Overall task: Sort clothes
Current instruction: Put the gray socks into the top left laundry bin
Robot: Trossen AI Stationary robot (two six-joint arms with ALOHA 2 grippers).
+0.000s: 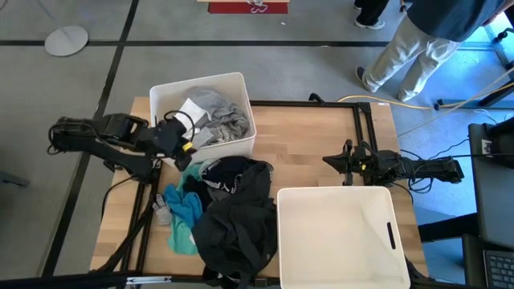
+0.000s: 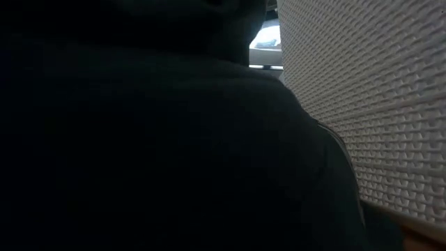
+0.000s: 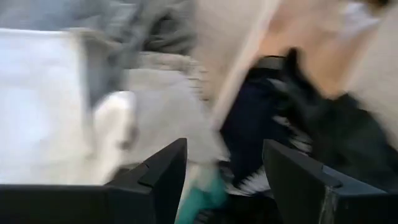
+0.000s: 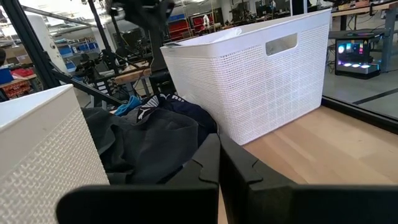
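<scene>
A pile of black clothes [image 1: 234, 215] lies on the table between the two bins, with teal and mint pieces [image 1: 183, 210] at its left side. Grey and white clothes [image 1: 210, 114] lie in the far white bin [image 1: 241, 87]. My left gripper [image 1: 183, 152] is open and empty, over that bin's near wall, above the teal piece [image 3: 202, 200]. My right gripper [image 1: 331, 160] is shut and empty, low over the wood at the table's right. The black pile [image 2: 153, 139] fills the low view.
An empty white bin [image 1: 337, 237] stands at the near right; it also shows in the low view [image 2: 369, 104]. A black frame rail [image 1: 365, 128] runs along the table's right side. A person [image 1: 418, 40] stands beyond the far right corner.
</scene>
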